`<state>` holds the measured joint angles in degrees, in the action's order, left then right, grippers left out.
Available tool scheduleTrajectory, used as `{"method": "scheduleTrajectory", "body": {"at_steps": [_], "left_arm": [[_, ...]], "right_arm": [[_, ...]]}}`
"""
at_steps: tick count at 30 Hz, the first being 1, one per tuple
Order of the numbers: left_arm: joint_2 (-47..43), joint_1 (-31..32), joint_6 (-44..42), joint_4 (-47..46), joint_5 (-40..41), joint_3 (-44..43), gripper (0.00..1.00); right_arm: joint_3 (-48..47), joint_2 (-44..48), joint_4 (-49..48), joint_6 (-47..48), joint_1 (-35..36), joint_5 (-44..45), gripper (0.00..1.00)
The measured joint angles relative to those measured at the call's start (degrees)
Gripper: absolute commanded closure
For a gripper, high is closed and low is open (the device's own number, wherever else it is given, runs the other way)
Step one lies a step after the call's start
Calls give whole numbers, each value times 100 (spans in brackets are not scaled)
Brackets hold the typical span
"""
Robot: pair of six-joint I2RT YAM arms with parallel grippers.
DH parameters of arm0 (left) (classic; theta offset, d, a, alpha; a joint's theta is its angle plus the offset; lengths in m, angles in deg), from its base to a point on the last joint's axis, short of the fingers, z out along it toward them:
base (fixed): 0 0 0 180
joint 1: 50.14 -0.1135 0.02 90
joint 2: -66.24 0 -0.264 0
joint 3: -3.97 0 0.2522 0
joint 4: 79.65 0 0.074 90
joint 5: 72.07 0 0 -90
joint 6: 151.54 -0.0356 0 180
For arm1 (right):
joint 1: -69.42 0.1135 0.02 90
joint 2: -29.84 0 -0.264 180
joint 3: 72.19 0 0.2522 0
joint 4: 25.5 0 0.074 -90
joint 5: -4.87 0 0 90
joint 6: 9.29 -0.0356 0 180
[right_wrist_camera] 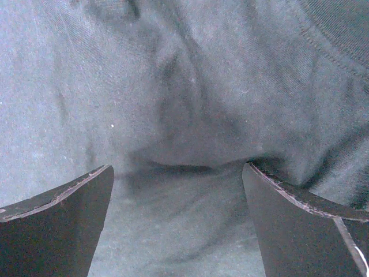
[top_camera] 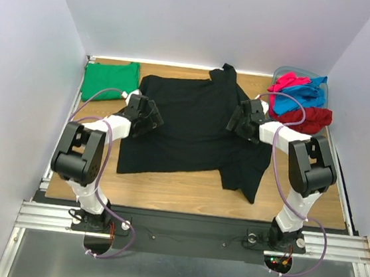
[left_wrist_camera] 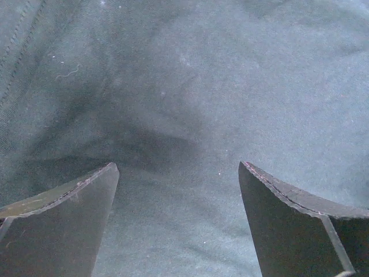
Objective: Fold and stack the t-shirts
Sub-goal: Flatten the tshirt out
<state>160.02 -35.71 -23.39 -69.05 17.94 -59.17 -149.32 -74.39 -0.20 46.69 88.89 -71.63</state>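
A black t-shirt [top_camera: 193,123] lies partly spread on the wooden table, one sleeve reaching toward the back and a flap hanging toward the front right. My left gripper [top_camera: 149,116] is open, just above the shirt's left part; the left wrist view shows only black cloth [left_wrist_camera: 184,104] between its fingers [left_wrist_camera: 75,213]. My right gripper [top_camera: 240,123] is open over the shirt's right part; a raised fold of cloth [right_wrist_camera: 184,144] lies just beyond its fingers [right_wrist_camera: 288,219]. A folded green t-shirt [top_camera: 110,78] lies at the back left. Pink, blue and red t-shirts [top_camera: 299,101] are heaped at the back right.
A grey-blue plastic tub [top_camera: 325,93] holds the heap of coloured shirts at the back right corner. White walls close in the table on three sides. Bare wood [top_camera: 166,190] shows along the front edge, before the black rail with the arm bases.
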Motion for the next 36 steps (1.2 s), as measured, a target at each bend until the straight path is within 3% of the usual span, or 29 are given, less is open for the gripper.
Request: {"method": "scheduleTrajectory", "body": {"at_steps": [7, 12, 15, 18, 21, 25, 31, 36], "left_arm": [[890, 251, -201, -72, -116, -1036, 2], [968, 358, -302, 361, -61, -1307, 2], [540, 455, -299, 693, 162, -1082, 2], [-321, 542, -168, 1069, 529, -667, 2], [-1703, 610, 271, 1639, 1078, -83, 2], [-2734, 514, 1169, 2459, 1792, 549, 2], [-2686, 382, 1869, 3152, 1928, 1438, 2], [-2677, 380, 2000, 3071, 1700, 1740, 8]], "right_arm": [[-671, -442, 221, 514, -365, 4, 0], [-684, -127, 527, 872, -402, -214, 0], [-452, 660, 599, 911, -402, -439, 0], [269, 2245, 560, 813, -363, -575, 0], [1045, 3646, 468, 553, -358, -623, 0], [2127, 4957, 525, 83, -352, -564, 0], [2859, 5665, 826, -391, -352, -511, 0], [2922, 5831, 857, -564, -348, -435, 0]]}}
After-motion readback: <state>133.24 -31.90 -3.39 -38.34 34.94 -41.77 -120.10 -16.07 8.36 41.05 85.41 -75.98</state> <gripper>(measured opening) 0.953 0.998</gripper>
